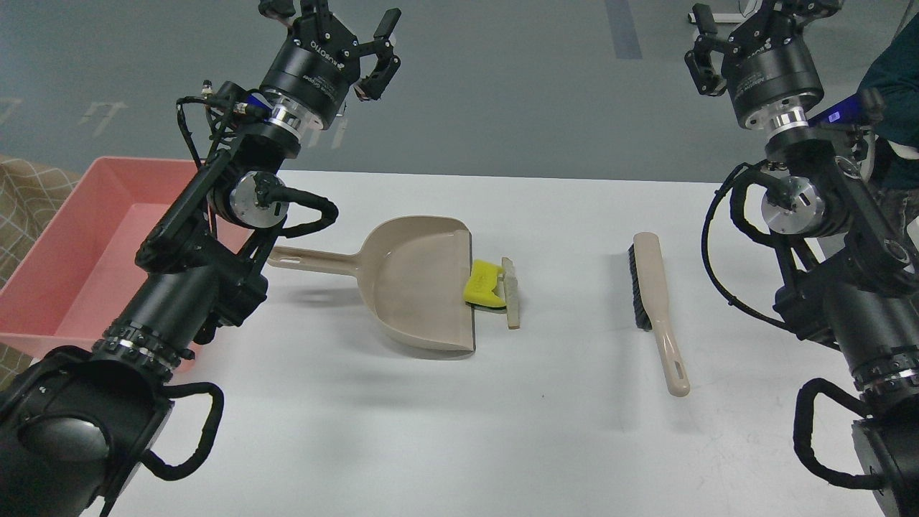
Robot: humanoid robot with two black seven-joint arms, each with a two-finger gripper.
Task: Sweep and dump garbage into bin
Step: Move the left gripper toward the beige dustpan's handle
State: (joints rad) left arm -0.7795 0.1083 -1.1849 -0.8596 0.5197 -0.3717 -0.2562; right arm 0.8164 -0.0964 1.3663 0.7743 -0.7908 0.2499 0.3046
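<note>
The garbage lies mid-table at the open lip of a beige dustpan (420, 280): a yellow chunk (482, 285) with a dark green edge rests partly on the lip, and a thin pale beige slab (511, 293) lies just to its right. The pink bin (79, 251) stands at the table's left edge, partly hidden by my left arm. My left gripper (334, 16) hangs open high above the table's far edge, up and left of the dustpan and holding nothing. At the top right, my right gripper (761, 11) is raised and open, its fingertips partly cut off by the frame.
A long beige brush (657, 301) with black bristles lies on the white table (459, 431) to the right of the garbage, its handle pointing toward me. The dustpan's handle (309, 260) points left toward the bin. Grey floor lies beyond the far edge.
</note>
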